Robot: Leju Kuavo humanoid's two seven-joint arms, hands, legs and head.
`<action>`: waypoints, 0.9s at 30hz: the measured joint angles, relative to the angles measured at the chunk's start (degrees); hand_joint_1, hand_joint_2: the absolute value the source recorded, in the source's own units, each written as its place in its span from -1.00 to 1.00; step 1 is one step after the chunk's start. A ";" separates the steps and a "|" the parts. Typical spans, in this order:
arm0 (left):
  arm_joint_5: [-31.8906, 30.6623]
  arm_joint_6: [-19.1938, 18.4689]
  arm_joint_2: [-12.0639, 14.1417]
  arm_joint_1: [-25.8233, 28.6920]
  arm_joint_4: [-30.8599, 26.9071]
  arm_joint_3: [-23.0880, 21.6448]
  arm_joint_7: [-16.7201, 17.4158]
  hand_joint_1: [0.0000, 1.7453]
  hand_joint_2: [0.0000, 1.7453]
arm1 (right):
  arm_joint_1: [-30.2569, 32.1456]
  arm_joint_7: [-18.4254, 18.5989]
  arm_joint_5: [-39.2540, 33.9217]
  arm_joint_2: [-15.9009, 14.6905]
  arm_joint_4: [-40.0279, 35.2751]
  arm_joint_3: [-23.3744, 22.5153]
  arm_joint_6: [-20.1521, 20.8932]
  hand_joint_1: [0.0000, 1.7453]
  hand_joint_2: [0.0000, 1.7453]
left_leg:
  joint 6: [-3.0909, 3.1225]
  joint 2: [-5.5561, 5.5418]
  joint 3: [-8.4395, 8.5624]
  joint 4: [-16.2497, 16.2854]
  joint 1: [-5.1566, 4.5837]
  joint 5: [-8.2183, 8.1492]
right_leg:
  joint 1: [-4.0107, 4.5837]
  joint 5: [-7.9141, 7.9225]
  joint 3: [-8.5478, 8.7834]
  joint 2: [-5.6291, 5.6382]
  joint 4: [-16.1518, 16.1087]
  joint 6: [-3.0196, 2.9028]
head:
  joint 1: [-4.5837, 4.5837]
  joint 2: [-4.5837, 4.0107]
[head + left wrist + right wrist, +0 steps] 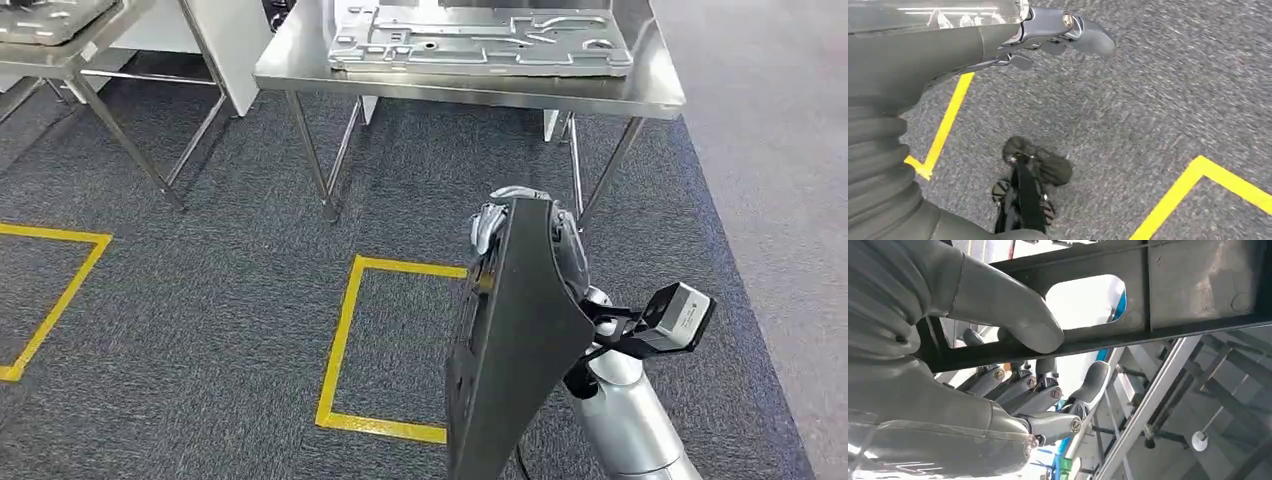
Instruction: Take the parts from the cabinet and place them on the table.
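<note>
Part [515,350]: dark flat panel, carried on edge, short of the desk [650,95].
Right hand [520,225]: clamped on the panel's upper rim, thumb [1018,322] over a bar by a cutout, likely for a firm carry.
Left hand [1048,35]: hanging over carpet, grasping nothing, fingers loosely apart.
Desk: already bearing silver pressed parts [480,40].

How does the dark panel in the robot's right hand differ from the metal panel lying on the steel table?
The dark panel is near black and matte; the metal panel is bright silver. The dark one stands tilted on edge, gripped by the right hand; the silver one lies flat on the table, untouched. Both are flat sheet parts with cut-outs.
</note>
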 joint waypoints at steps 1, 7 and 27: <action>0.00 0.00 0.00 -0.08 0.00 0.00 -0.13 -1.00 1.00 | -0.09 0.00 0.00 0.00 0.00 0.00 -0.02 1.00 1.00 | 0.36 -0.04 0.22 -0.98 -0.26 -0.14 | 0.23 -0.07 -0.27 0.20 0.23 0.30 | -0.04 0.02; -0.18 0.00 0.00 -0.10 0.00 0.00 -0.39 -1.00 1.00 | -0.28 -0.17 0.00 -0.02 -0.02 -0.09 -0.09 1.00 1.00 | 2.74 0.15 1.16 -1.68 -0.09 -0.28 | -0.03 -2.78 -2.69 -0.26 6.09 1.95 | 0.37 0.02; -0.66 0.52 0.04 0.26 0.00 0.00 -0.83 -1.00 1.00 | -0.53 -0.46 0.11 0.24 -0.15 -0.09 -0.72 1.00 1.00 | -0.41 0.38 -10.24 16.01 -0.07 -10.52 | 0.09 -4.16 5.07 -0.32 -0.83 -0.89 | -0.13 0.02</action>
